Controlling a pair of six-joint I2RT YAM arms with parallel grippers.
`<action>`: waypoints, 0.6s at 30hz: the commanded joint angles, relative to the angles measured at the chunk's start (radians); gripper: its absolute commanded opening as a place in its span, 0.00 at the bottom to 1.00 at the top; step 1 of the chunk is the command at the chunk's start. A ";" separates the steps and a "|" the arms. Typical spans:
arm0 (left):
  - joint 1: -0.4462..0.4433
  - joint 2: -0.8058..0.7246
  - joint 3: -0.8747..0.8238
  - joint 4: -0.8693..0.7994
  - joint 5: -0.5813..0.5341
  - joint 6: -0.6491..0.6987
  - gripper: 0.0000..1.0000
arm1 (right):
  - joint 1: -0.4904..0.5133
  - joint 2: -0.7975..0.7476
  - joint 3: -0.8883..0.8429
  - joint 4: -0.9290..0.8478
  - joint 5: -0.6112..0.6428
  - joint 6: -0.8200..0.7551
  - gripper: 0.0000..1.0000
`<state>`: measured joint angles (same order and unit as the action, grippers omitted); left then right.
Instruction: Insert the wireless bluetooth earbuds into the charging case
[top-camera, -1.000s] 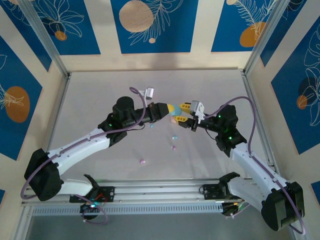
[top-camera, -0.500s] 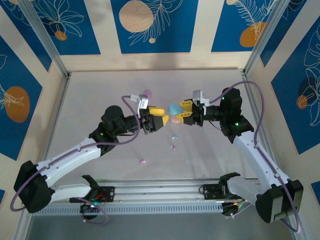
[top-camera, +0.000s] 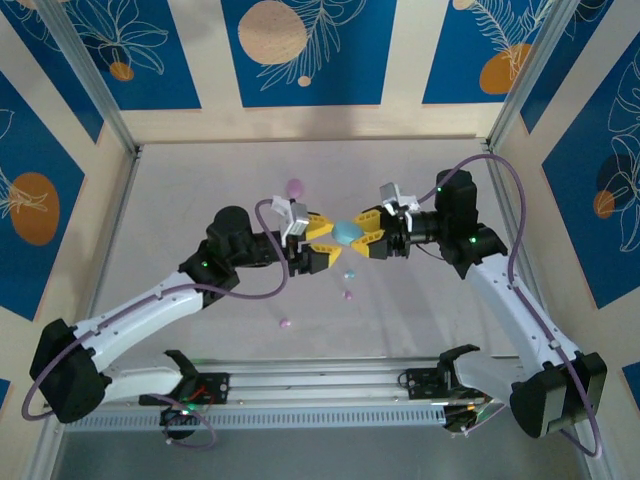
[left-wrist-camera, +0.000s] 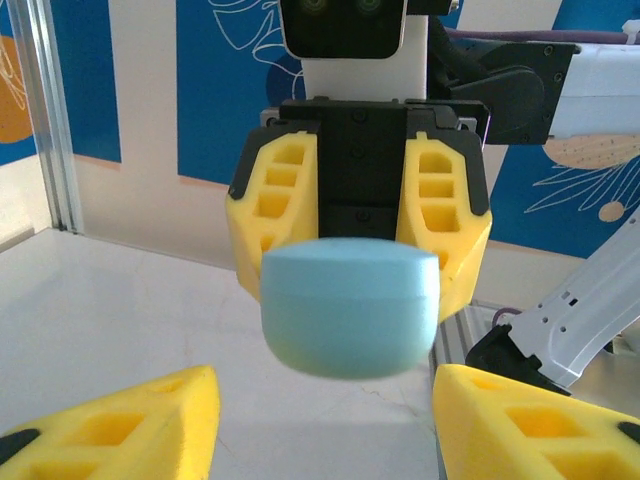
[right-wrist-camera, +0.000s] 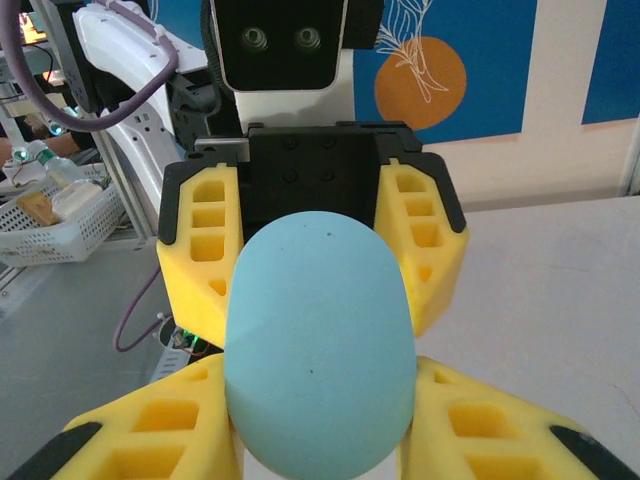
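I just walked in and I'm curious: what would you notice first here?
Two yellow-fingered grippers meet nose to nose over the table: the right gripper pinches a light blue case, and the open left gripper faces it. Tiny pastel buds dot the table nearby.

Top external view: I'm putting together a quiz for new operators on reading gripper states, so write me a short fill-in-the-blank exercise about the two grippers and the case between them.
1. The right gripper is shut on an oval case coloured light ___.
2. The left gripper faces that case with its jaws ___.
3. Tiny earbuds lie loose on the ___.
Missing words: blue; open; table.
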<state>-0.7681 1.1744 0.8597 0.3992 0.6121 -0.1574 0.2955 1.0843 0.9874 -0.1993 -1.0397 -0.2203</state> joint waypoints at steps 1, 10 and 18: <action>0.000 0.013 0.040 0.052 0.042 0.001 0.57 | 0.012 0.003 0.030 -0.031 -0.013 -0.031 0.30; -0.003 0.041 0.056 0.073 0.061 -0.025 0.54 | 0.025 0.002 0.024 -0.037 0.012 -0.068 0.30; -0.007 0.054 0.076 0.034 0.067 -0.015 0.50 | 0.031 0.000 0.022 -0.025 0.015 -0.068 0.30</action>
<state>-0.7700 1.2217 0.8936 0.4294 0.6613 -0.1764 0.3153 1.0851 0.9874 -0.2108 -1.0134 -0.2726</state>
